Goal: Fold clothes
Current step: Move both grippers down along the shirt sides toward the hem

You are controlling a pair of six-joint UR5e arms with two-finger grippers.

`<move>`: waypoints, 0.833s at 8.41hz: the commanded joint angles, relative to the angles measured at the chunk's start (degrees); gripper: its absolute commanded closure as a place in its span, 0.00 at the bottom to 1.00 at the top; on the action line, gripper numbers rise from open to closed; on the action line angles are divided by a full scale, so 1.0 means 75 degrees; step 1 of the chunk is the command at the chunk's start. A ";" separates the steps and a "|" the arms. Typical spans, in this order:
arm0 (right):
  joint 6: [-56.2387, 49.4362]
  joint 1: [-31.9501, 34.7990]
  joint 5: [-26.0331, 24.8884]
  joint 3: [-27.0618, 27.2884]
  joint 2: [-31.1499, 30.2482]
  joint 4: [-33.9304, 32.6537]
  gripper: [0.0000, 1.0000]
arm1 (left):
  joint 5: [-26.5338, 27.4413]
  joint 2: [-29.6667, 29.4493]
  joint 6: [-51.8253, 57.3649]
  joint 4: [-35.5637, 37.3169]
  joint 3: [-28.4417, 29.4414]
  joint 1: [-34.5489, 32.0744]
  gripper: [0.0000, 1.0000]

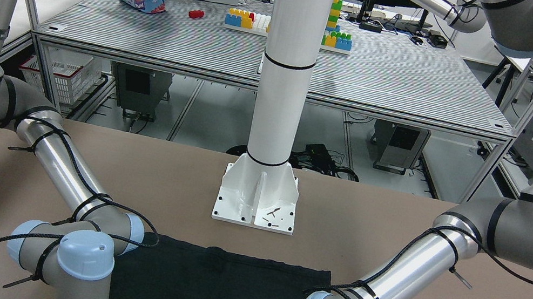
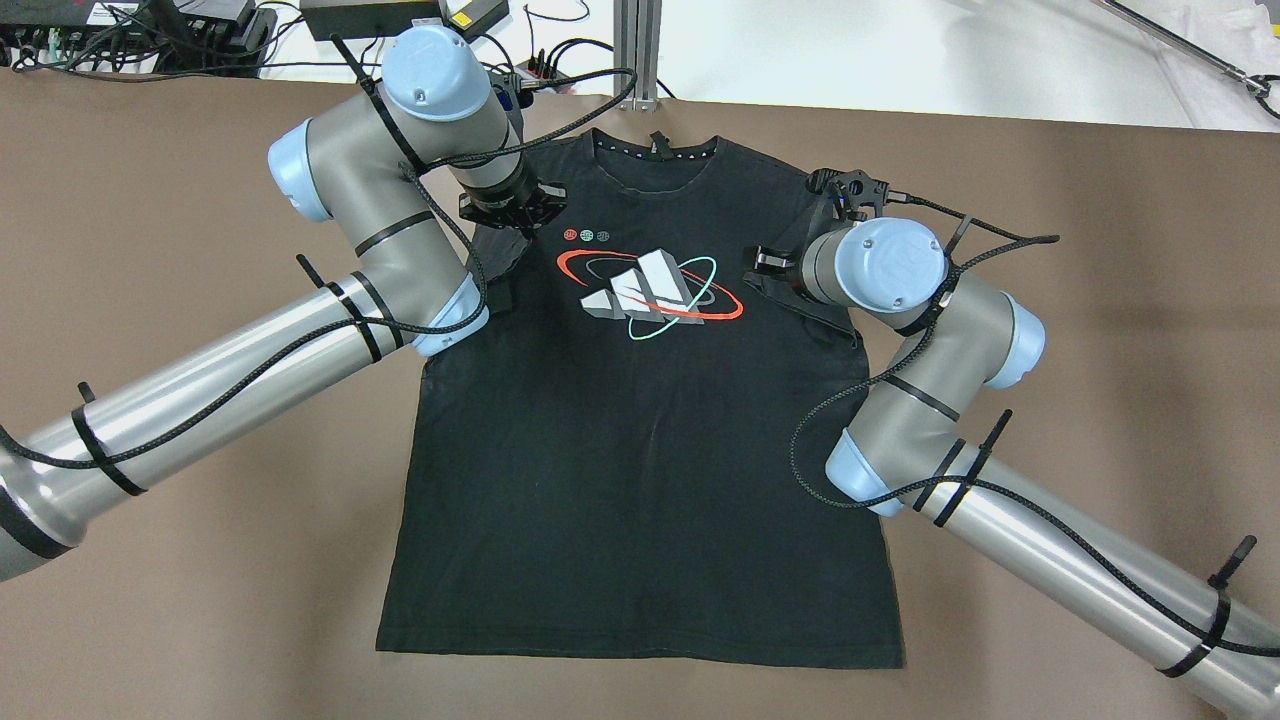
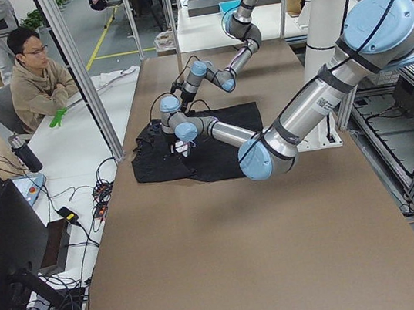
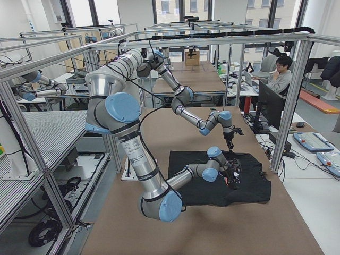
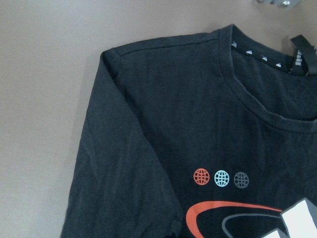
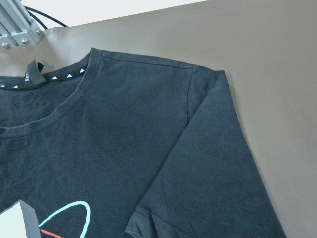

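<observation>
The garment is a black T-shirt with a red, white and teal print on the chest. It lies flat on the brown table, collar away from me and hem toward me. My left gripper hangs above the shirt's left shoulder and sleeve. My right gripper hangs above its right sleeve. Both wrists hide the fingers, and neither wrist view shows them, so I cannot tell if they are open or shut. The left wrist view shows the shoulder and collar. The right wrist view shows the other sleeve.
The white pillar's base stands on the table just behind the hem. Cables and an aluminium post sit past the collar at the far edge. A seated operator is beyond that edge.
</observation>
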 commanded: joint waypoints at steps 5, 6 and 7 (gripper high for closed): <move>0.0031 0.0000 0.0006 0.0035 -0.0014 -0.0034 0.06 | 0.0586 0.0446 -0.0171 -0.0332 -0.0503 0.0169 0.00; 0.0089 -0.0011 0.0006 0.0419 -0.0211 -0.0139 0.06 | 0.0577 0.0934 -0.0671 -0.0297 -0.1377 0.0181 0.00; 0.0136 -0.0151 0.0006 0.1084 -0.0584 -0.0395 0.06 | 0.0588 0.1693 -0.1244 -0.0227 -0.2650 0.0251 0.00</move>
